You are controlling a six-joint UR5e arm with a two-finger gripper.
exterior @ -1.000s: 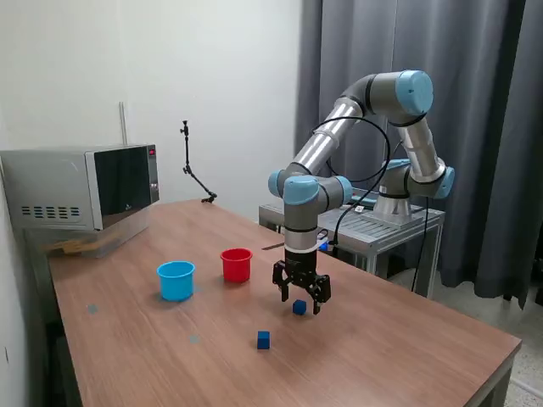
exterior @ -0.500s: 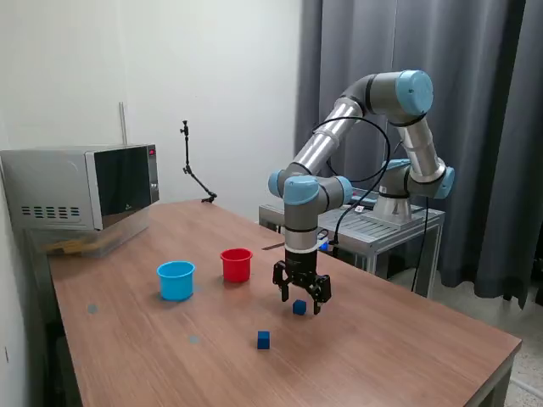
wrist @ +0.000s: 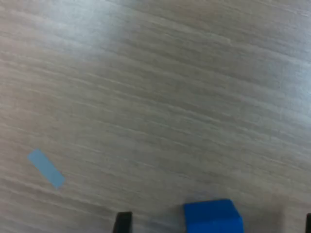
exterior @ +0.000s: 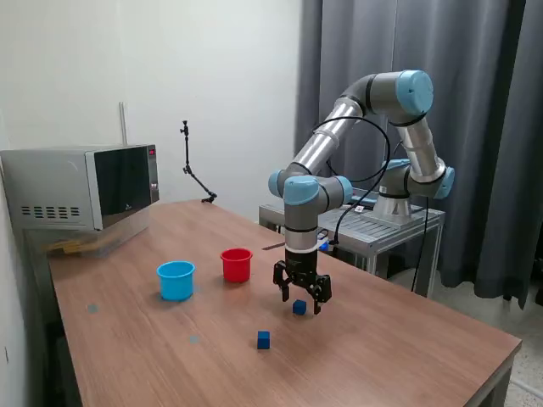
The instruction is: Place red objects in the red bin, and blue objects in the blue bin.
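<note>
The gripper (exterior: 301,301) hangs low over the wooden worktop (exterior: 382,348), its fingers (exterior: 283,292) spread wide and holding nothing. A dark blue cube (exterior: 299,307) sits on the worktop between them; in the wrist view the same cube (wrist: 213,216) lies nearer one finger tip than the other, and it appears untouched, though the edge of that picture cuts off most of the fingers. A second dark blue cube (exterior: 264,340) rests near the first, closer to the worktop's front edge. The red cup (exterior: 237,264) and the light blue cup (exterior: 176,280) stand upright side by side, well apart from the gripper, toward the exterior view's left. A small pale blue patch (wrist: 45,168) marks the wood.
</note>
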